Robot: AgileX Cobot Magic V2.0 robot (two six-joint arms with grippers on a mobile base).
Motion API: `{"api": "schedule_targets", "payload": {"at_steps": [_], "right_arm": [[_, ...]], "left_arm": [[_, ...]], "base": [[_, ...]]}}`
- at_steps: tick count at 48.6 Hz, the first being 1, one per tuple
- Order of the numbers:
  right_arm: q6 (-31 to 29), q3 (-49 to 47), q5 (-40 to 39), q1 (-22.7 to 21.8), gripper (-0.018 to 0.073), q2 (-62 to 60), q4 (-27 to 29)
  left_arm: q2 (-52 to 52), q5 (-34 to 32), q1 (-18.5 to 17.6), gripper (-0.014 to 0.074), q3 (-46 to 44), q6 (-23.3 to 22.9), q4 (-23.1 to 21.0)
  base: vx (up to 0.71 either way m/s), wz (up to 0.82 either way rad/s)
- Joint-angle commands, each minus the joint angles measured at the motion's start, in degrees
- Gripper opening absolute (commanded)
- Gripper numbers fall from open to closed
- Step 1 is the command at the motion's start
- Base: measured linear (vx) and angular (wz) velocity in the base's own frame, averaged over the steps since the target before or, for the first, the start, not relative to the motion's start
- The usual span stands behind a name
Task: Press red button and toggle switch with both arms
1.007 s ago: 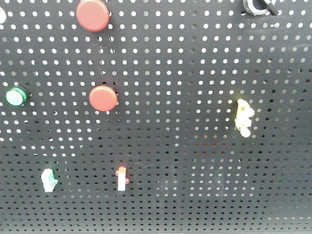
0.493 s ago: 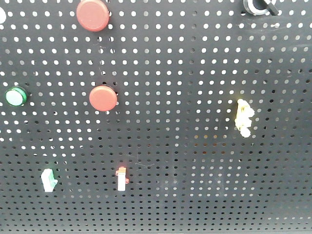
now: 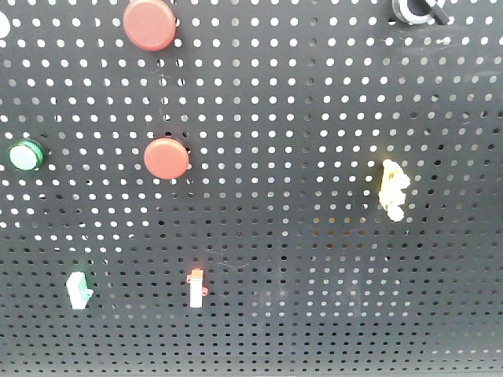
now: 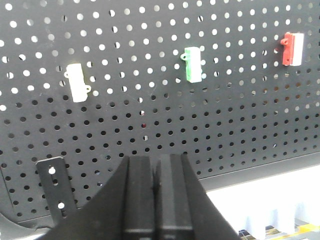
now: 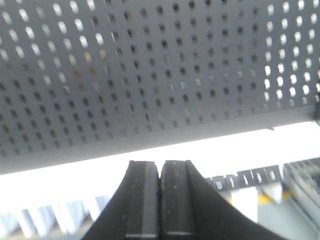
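Observation:
In the front view the larger red button sits at the top left of the black pegboard. The toggle switch is at the top right edge, partly cut off. Neither arm shows in that view. In the left wrist view my left gripper is shut and empty, pointing at the lower part of the pegboard. In the right wrist view my right gripper is shut and empty, pointing just below the board's bottom edge. The button and the toggle are out of both wrist views.
The front view also shows a smaller red button, a green button, a yellow knobbly piece and two small white switches. The left wrist view shows white, green and red switches and a black bracket.

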Motion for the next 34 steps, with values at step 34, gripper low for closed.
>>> {"api": "schedule_targets", "payload": {"at_steps": [34], "right_arm": [[0.27,0.68,-5.20,-0.37,-0.0003,-0.67,-1.17]], "left_arm": [[-0.89,-4.93,-0.11,0.0002,1.89,-0.45,-0.55]], "base": [[0.00,0.00]]}}
